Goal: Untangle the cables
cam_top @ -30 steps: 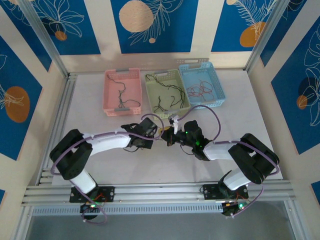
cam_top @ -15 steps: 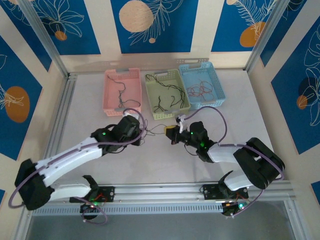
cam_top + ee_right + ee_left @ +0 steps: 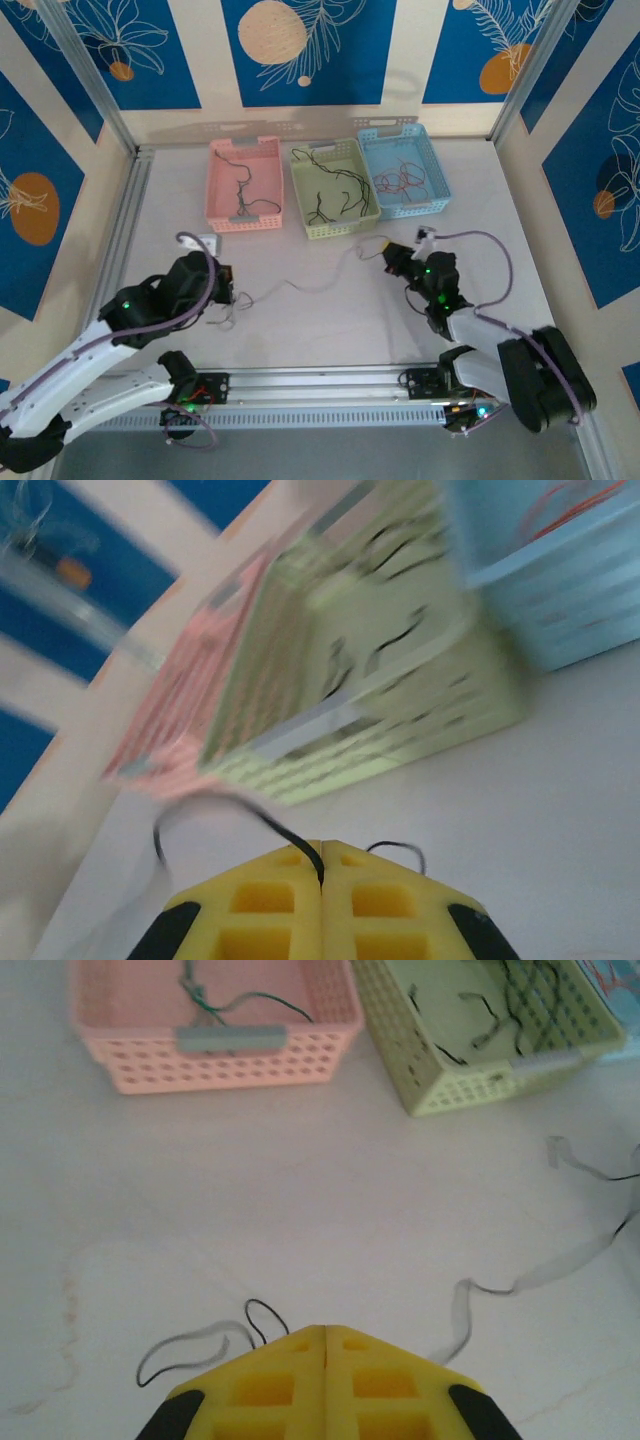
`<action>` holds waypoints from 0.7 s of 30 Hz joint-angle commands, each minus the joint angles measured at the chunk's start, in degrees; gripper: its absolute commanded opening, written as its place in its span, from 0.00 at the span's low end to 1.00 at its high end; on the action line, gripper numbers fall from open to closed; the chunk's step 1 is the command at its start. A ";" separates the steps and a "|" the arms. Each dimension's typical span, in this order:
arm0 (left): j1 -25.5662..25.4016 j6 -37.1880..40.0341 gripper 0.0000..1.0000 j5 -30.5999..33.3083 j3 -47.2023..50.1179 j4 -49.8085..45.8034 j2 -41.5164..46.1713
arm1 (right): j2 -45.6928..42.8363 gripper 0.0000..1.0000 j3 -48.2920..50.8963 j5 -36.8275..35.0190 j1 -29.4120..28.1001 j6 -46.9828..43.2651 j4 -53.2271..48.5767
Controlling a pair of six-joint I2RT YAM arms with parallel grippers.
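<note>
A thin cable point(image 3: 300, 285) runs across the white table between my two grippers. My left gripper point(image 3: 228, 290) is raised at the left, its yellow jaws point(image 3: 325, 1330) pressed together. A black loop of the cable point(image 3: 262, 1306) comes out beside the tips, and a blurred strand trails off to the right. My right gripper point(image 3: 390, 255) is in front of the green basket, shut point(image 3: 322, 846) on a black cable point(image 3: 290, 835) that enters the seam between its fingers. More cables lie in the three baskets.
Three baskets stand in a row at the back: pink point(image 3: 245, 185), green point(image 3: 333, 187) and blue point(image 3: 403, 170). The green basket point(image 3: 400, 680) is close ahead of the right gripper. A metal frame rail point(image 3: 320, 382) runs along the near edge.
The grippers were close together at the table's middle. The left has moved up and to the left and the right has moved right, drawing the cable out between them.
</note>
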State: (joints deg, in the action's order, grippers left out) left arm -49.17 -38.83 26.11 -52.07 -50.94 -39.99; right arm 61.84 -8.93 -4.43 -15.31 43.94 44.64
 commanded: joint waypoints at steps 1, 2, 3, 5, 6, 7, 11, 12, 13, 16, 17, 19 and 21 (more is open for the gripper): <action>0.07 -1.95 0.00 6.22 -3.08 -6.90 3.30 | -7.09 0.00 2.22 -3.25 6.50 6.56 -8.61; 0.10 -1.95 0.00 6.73 -3.37 -7.34 3.78 | -9.44 0.00 2.36 -3.06 8.19 6.47 -10.49; 0.12 -1.91 0.00 7.14 -3.75 -7.67 4.18 | -12.19 0.00 2.24 -2.71 9.96 5.47 -12.96; 0.12 -1.62 0.00 7.15 -4.17 -7.70 4.41 | -17.19 0.00 1.11 -3.74 12.05 3.18 -19.17; 0.12 -1.18 0.00 6.62 -4.18 -7.17 4.16 | -19.15 0.00 0.65 -4.03 12.60 2.03 -21.27; 0.17 -0.74 0.00 5.59 -4.05 -6.38 3.60 | -20.46 0.00 0.26 -3.44 12.97 0.95 -22.42; 0.17 0.00 0.00 2.09 -2.79 -3.45 0.20 | -21.41 0.00 -4.44 0.07 13.34 -1.15 -26.66; 0.13 -0.08 0.00 1.70 -2.39 -3.02 -0.78 | -21.12 0.00 -7.02 0.98 13.42 -1.86 -28.44; 0.12 -0.11 0.00 1.12 -1.73 -2.20 -1.52 | -20.54 0.00 -9.89 2.13 13.38 -2.71 -29.49; 0.12 -0.35 0.04 -0.96 0.94 0.69 -2.85 | -17.23 0.00 -21.24 6.05 13.29 -5.70 -34.31; 0.12 -0.52 0.08 -1.57 1.94 1.52 -3.24 | -15.82 0.00 -24.73 7.12 13.22 -6.54 -36.30; 0.17 -1.04 0.19 -3.03 3.91 2.89 -4.61 | -12.41 0.00 -34.74 8.14 13.20 -8.22 -39.78; 0.21 -1.91 0.30 -3.72 5.53 3.41 -5.78 | -9.20 0.00 -42.09 8.75 13.20 -9.45 -40.47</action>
State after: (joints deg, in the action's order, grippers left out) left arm -49.15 -40.29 24.95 -48.31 -49.69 -45.04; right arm 50.37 -42.57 1.02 -2.11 38.48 7.88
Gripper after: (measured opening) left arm 0.273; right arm 0.059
